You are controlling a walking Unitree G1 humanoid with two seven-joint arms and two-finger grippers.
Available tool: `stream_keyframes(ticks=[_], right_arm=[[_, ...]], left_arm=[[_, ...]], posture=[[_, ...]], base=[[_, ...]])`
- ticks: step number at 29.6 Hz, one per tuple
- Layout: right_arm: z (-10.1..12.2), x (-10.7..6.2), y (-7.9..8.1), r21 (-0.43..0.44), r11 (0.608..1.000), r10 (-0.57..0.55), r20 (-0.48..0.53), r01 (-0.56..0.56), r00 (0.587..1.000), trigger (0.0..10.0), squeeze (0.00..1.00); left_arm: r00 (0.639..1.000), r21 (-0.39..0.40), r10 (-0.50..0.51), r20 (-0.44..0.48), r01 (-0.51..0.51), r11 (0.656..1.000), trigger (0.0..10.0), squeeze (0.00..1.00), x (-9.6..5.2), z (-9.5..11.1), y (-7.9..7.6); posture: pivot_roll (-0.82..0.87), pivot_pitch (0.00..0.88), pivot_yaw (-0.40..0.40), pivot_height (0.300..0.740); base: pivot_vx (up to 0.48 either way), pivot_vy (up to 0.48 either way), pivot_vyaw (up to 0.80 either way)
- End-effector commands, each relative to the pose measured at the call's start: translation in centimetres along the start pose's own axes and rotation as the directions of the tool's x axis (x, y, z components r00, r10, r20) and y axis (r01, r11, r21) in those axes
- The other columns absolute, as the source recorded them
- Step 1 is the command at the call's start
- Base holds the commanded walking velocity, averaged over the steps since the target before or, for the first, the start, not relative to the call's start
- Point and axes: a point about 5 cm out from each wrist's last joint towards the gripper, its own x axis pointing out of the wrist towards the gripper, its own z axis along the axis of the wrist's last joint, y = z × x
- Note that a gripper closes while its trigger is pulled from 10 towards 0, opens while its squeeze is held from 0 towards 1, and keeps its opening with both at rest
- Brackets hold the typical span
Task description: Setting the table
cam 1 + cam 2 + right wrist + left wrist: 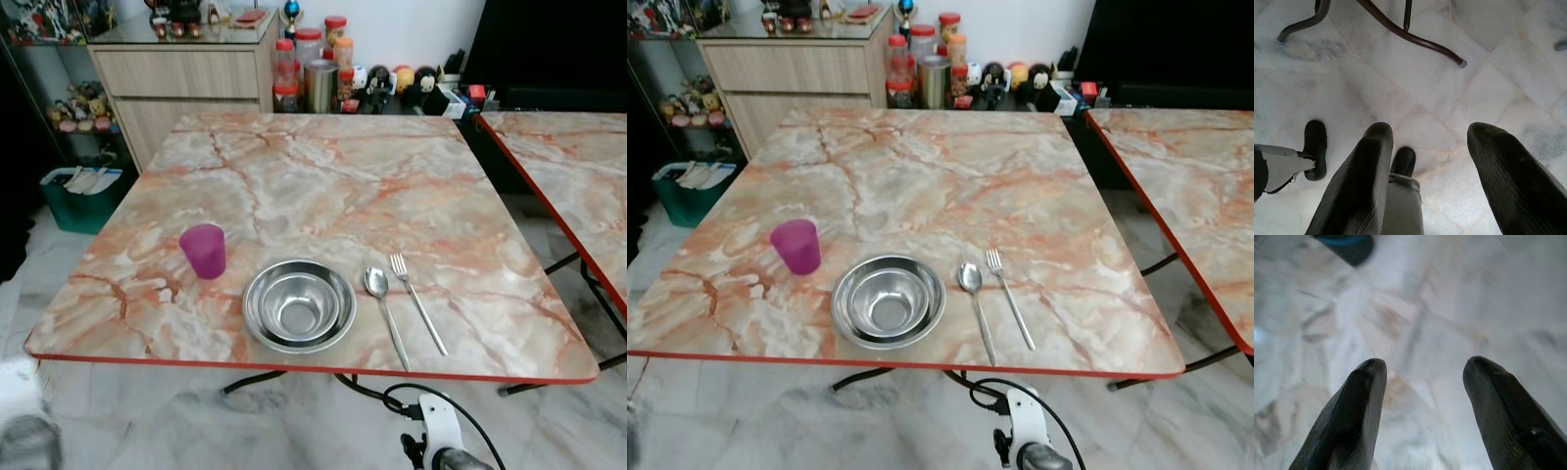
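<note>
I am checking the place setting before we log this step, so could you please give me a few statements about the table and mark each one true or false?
1. The purple cup stands upright to the left of the metal bowl. True.
2. The fork lies inside the bowl. False: it lies on the table, to the right of the spoon.
3. The spoon lies between the bowl and the fork. True.
4. The bowl holds food. False: it looks empty.
5. The right gripper is shut on the spoon. False: its fingers are apart and hold nothing, over the floor.
6. The left gripper is open too. True.
</note>
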Motion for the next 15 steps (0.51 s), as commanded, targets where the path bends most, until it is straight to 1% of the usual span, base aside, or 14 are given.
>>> stream_keyframes(ticks=[1,3,4,8,9,10,12,13,15], right_arm=[[0.1,0.0,0.0,0.009,1.0,-0.003,0.005,0.003,1.0,10.0,0.0],[0.1,0.0,0.0,0.007,1.0,-0.003,0.004,0.003,1.0,10.0,0.0],[0.1,0.0,0.0,0.007,1.0,-0.003,0.003,0.003,1.0,10.0,0.0],[0.0,0.0,0.0,0.007,1.0,-0.002,0.003,0.002,1.0,10.0,0.0],[0.0,0.0,0.0,0.007,1.0,-0.002,0.003,0.002,1.0,10.0,0.0],[0.0,0.0,0.0,0.009,1.0,-0.003,0.003,0.003,1.0,10.0,0.0],[0.0,0.0,0.0,0.009,1.0,-0.003,0.004,0.003,1.0,10.0,0.0],[-0.1,0.0,0.0,0.012,1.0,-0.003,0.004,0.003,1.0,10.0,0.0],[-0.1,0.0,0.0,0.013,1.0,-0.003,0.005,0.003,1.0,10.0,0.0]], left_arm=[[1.0,0.035,-0.027,0.003,0.027,0.999,10.0,0.0,-0.1,-0.4,-0.3],[0.997,0.04,-0.075,-0.028,0.076,0.996,10.0,0.0,-0.6,-1.7,-1.5],[0.996,0.042,-0.086,-0.033,0.087,0.995,10.0,0.0,-0.7,-1.9,-1.8],[0.978,0.078,-0.196,-0.073,0.202,0.976,10.0,0.0,-1.6,-3.4,-4.1],[0.975,0.08,-0.208,-0.075,0.214,0.974,10.0,0.0,-1.7,-3.5,-4.3],[0.967,0.091,-0.245,-0.074,0.251,0.964,10.0,0.0,-2.1,-3.8,-5.1],[0.959,0.091,-0.271,-0.087,0.278,0.956,10.0,0.0,-2.4,-4.1,-5.8],[0.949,0.094,-0.301,-0.091,0.309,0.946,10.0,0.0,-2.7,-4.3,-6.6],[0.943,0.096,-0.321,-0.092,0.33,0.939,10.0,0.0,-3.0,-4.4,-7.1]], posture=[[0.1,0.0,0.014,0.74],[0.1,0.0,0.014,0.74],[0.1,0.0,0.014,0.74],[0.1,0.0,0.017,0.74],[0.1,0.0,0.017,0.74],[0.1,0.0,0.017,0.74],[0.09,0.0,0.016,0.74],[0.09,0.0,0.016,0.74],[0.09,0.0,0.014,0.74]], base=[[0.0,0.0,0.0],[0.0,0.0,0.0],[0.0,0.0,0.0],[0.0,0.0,0.0],[0.0,0.0,0.0],[0.0,0.0,0.0],[0.0,0.0,0.0],[0.0,0.0,0.0],[0.0,0.0,0.0]])
